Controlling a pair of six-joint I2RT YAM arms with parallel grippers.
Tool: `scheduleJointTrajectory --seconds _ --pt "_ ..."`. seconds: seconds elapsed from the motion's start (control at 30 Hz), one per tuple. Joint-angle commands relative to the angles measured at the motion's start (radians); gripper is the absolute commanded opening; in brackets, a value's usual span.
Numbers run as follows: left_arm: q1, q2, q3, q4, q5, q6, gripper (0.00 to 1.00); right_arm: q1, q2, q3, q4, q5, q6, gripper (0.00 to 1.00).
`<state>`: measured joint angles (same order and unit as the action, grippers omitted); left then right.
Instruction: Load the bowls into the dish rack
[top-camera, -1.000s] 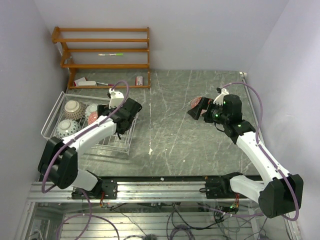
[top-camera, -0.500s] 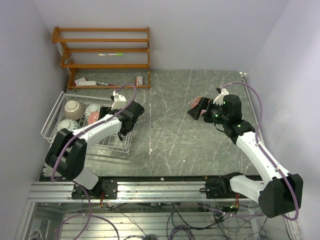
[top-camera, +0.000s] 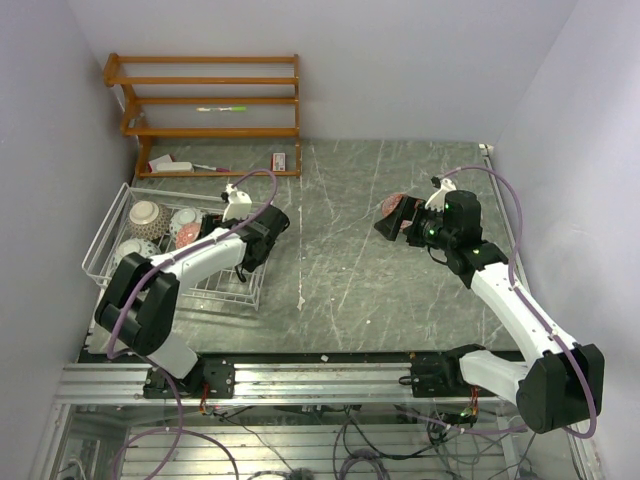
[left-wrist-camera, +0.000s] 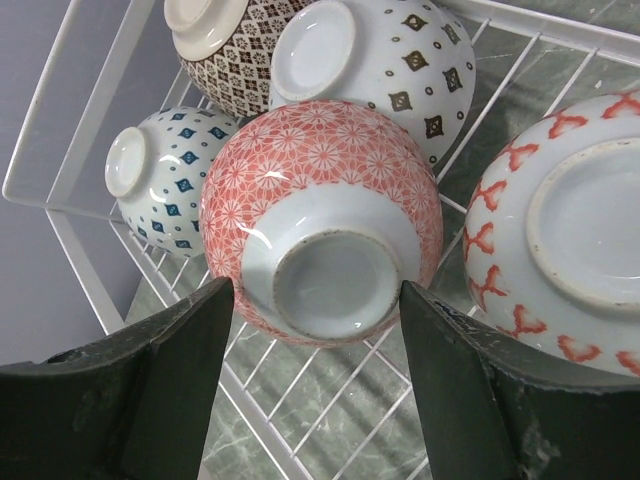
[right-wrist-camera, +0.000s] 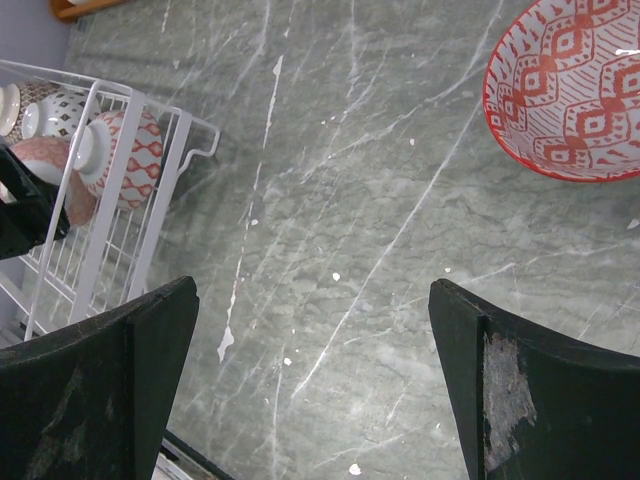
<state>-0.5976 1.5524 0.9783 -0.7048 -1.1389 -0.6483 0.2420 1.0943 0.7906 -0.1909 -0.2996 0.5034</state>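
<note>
Left gripper (left-wrist-camera: 313, 290): jaws spread wide, fingers on either side of the foot of a pink-red floral bowl (left-wrist-camera: 320, 200). Whether they touch it cannot be told.

Right gripper (right-wrist-camera: 312, 290): jaws spread, nothing between them, only grey table (top-camera: 400, 300) beneath.

Dish rack (top-camera: 230, 290): white wire basket at centre left of the top view. Its long axis runs left to right across the frame.

Contents of the rack, five bowls, all lying foot towards the left wrist camera:
- pink-red floral bowl, centre of that view
- red branch-patterned bowl (left-wrist-camera: 560, 230), right edge, just beside the floral one
- white bowl with brown diamonds (left-wrist-camera: 390, 60), top centre
- brown lattice bowl (left-wrist-camera: 235, 50), top left
- blue-diamond bowl (left-wrist-camera: 165, 165), left, by the rim

Being round, the bowls have no long axis.

Sixth bowl (right-wrist-camera: 570, 90): red-patterned inside, mouth towards the right wrist camera, in the upper right of that view. It is well apart from the rack.

Surroundings: an orange-brown wooden shelf unit (top-camera: 200, 100) stands at upper left of the top view. The left arm lies across the rack's right part there, covering some bowls.
</note>
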Motion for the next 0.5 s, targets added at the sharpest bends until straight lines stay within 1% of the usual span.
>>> scheduleJointTrajectory --seconds 0.0,0.13,0.27,0.3,0.47 --pt "-0.007 0.024 0.006 -0.009 -0.06 -0.044 0.76 -0.002 0.001 -0.01 0.019 0.008 -0.012 1.0" --pt "-0.007 0.038 0.006 -0.007 -0.058 -0.05 0.7 -0.003 0.0 -0.011 0.019 0.011 -0.012 1.0" --pt "-0.007 0.032 0.007 -0.021 -0.062 -0.062 0.53 -0.003 0.0 -0.011 0.019 0.011 -0.012 1.0" --pt "-0.007 0.026 0.007 -0.025 -0.063 -0.064 0.51 -0.003 0.0 -0.012 0.019 0.01 -0.012 1.0" --pt "-0.007 -0.002 0.002 -0.065 -0.069 -0.097 0.5 -0.002 0.001 -0.015 0.025 0.006 -0.011 1.0"
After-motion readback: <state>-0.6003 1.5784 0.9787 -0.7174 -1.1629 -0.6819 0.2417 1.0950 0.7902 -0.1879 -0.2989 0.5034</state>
